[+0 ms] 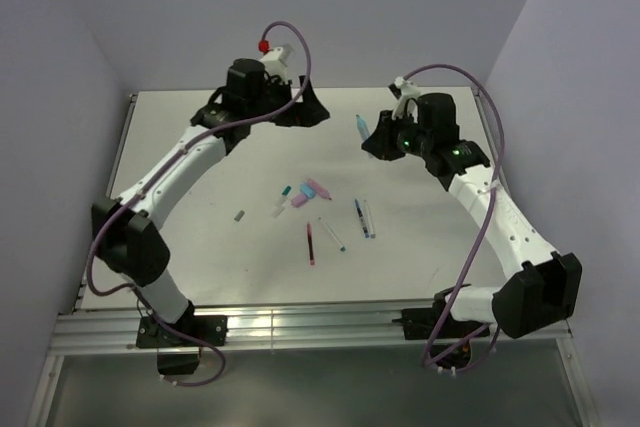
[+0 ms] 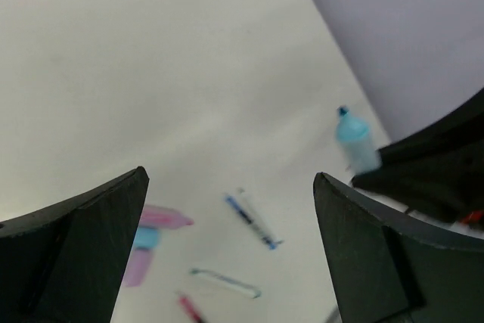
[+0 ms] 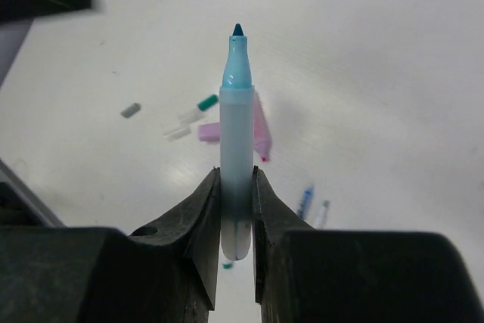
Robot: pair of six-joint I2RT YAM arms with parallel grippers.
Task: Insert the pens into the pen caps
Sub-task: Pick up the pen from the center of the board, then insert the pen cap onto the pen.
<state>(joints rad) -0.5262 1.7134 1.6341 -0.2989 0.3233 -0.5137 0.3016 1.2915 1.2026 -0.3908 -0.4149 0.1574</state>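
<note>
My right gripper (image 3: 236, 175) is shut on the lower barrel of a light blue pen (image 3: 237, 126), bare dark tip pointing away; it hangs over the back right of the table (image 1: 359, 126). The left gripper (image 2: 231, 175) stands wide open and empty above the back middle (image 1: 300, 107), with that light blue pen (image 2: 355, 139) off to its right. On the table lie a pink pen (image 1: 318, 188), a purple cap (image 1: 299, 200), a teal cap (image 1: 287, 190), a grey cap (image 1: 239, 215), a red pen (image 1: 310, 243), a green-tipped white pen (image 1: 332, 234) and a dark blue pen (image 1: 360, 217).
A pale pen (image 1: 369, 217) lies right beside the dark blue one. A small white piece (image 1: 279, 210) rests by the teal cap. Walls close in the white table (image 1: 180, 137) on the left, back and right. The arms' mounting rail (image 1: 300, 327) runs along the near edge.
</note>
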